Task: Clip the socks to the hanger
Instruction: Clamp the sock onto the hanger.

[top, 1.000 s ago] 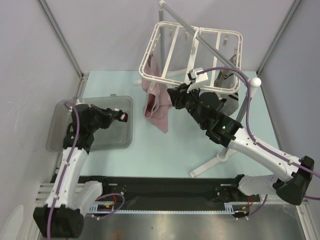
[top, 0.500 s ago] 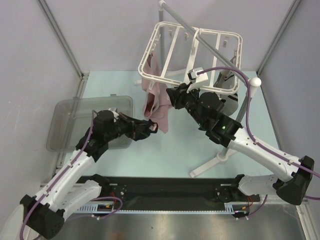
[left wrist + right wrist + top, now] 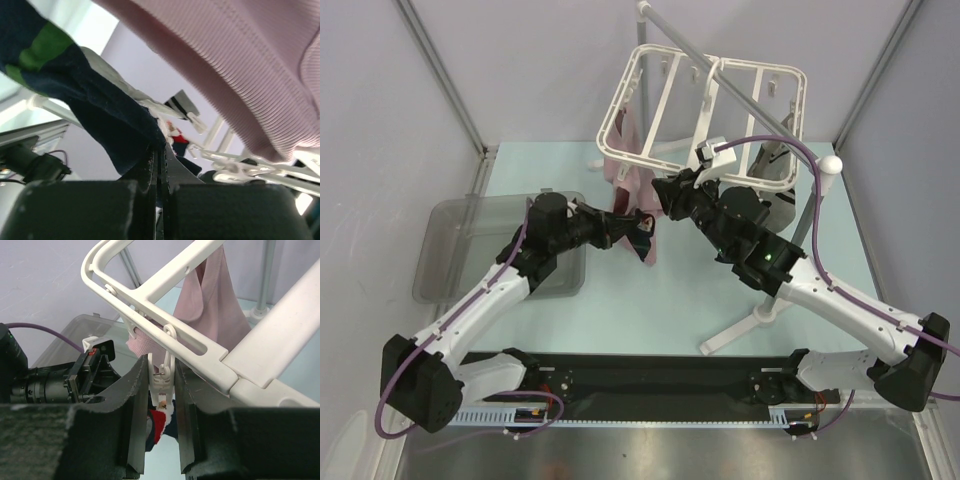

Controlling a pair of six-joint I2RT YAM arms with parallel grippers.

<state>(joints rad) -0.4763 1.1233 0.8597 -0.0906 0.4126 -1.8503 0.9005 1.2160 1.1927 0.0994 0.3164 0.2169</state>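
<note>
Left fingers (image 3: 152, 172): pressed together on a navy sock (image 3: 100, 112), holding it up off the desk (image 3: 650, 310).
Sock: its red-and-white part is just below the clip (image 3: 161, 377), beside a pink cloth (image 3: 212, 305).
Right fingers (image 3: 142, 390): clamped on the white clip.
Clip: dangles from the near bar of the hanger (image 3: 150, 290).

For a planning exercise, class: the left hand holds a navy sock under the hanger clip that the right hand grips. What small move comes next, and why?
Probably the left hand should raise the navy sock slightly, feeding its edge into the clip. The right hand pinches that clip on the hanger, and the sock hangs just below it, not yet clipped.
</note>
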